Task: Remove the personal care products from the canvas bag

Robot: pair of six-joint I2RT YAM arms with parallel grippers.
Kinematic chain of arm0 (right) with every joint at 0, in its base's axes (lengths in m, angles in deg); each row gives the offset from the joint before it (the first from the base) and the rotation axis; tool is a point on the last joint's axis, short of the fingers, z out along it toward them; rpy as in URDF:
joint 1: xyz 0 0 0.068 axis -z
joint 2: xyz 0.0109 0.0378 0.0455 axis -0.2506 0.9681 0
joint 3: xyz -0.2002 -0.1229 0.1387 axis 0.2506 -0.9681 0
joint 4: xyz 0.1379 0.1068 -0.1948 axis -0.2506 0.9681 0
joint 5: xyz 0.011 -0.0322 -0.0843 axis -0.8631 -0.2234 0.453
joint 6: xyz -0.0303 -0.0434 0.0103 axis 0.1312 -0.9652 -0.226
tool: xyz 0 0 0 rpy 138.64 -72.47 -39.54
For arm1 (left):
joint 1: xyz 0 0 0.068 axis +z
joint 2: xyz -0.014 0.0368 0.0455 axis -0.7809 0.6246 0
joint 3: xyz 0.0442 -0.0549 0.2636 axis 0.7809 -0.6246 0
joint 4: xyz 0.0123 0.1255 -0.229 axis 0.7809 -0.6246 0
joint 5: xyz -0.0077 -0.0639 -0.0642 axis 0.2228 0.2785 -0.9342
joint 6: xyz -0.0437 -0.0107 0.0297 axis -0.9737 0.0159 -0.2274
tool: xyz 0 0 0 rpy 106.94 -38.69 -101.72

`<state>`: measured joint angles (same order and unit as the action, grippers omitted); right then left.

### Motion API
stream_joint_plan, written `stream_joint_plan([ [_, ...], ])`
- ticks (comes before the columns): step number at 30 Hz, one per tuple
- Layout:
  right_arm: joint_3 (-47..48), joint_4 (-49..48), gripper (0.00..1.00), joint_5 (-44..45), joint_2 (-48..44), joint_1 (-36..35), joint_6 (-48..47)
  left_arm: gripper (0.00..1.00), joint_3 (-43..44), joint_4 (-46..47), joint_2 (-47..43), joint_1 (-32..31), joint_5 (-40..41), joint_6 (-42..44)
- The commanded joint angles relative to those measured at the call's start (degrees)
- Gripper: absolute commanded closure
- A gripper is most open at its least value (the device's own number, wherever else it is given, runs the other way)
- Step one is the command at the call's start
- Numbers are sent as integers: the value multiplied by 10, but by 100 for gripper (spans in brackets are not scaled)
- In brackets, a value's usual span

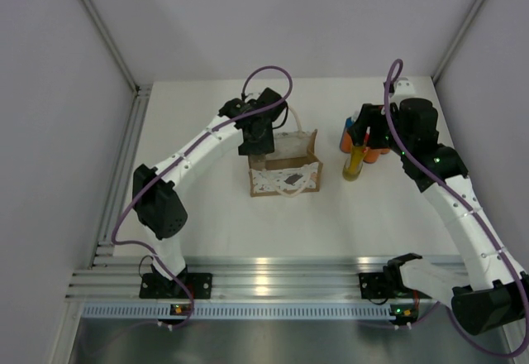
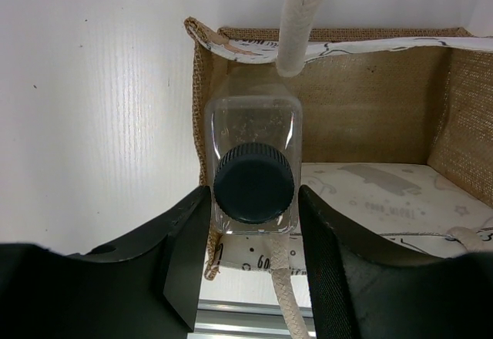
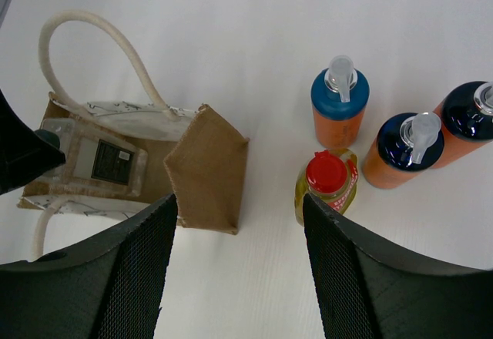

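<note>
The canvas bag [image 1: 285,178] stands mid-table, also in the left wrist view [image 2: 370,85] and the right wrist view [image 3: 204,169]. My left gripper [image 1: 258,150] reaches into its left end, its jaws [image 2: 254,200] shut against both sides of the clear bottle [image 2: 254,131] with the dark grey cap, which is still inside the bag [image 3: 96,158]. My right gripper [image 3: 239,277] is open and empty, above the other bottles. There stand the yellow bottle [image 3: 327,181] with red cap and three orange bottles [image 3: 339,104] [image 3: 400,150] [image 3: 466,119].
The bag's cream rope handles [image 2: 304,15] [image 3: 92,35] loop over its opening, one crossing just behind the clear bottle. The bottle group [image 1: 359,145] sits right of the bag under my right arm. Grey walls close the table's sides and back.
</note>
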<state>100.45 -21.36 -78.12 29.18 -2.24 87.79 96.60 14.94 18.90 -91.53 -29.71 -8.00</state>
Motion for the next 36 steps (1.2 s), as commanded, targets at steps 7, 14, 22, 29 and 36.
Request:
stream_joint_plan([
  [7,11,1,36,-7,-12,-5,0,46,1,-13,16,-2,4,-1],
  [14,11,0,36,-7,-9,-5,1,46,1,-13,29,-2,6,-3],
  [22,6,0,36,-5,-13,-5,-1,45,2,-9,40,-2,5,-6],
  [29,5,0,36,-5,-10,-5,-3,45,-4,2,46,-2,-8,-7],
  [36,4,0,36,-5,-14,-4,-6,46,-9,10,58,-2,-12,-10],
])
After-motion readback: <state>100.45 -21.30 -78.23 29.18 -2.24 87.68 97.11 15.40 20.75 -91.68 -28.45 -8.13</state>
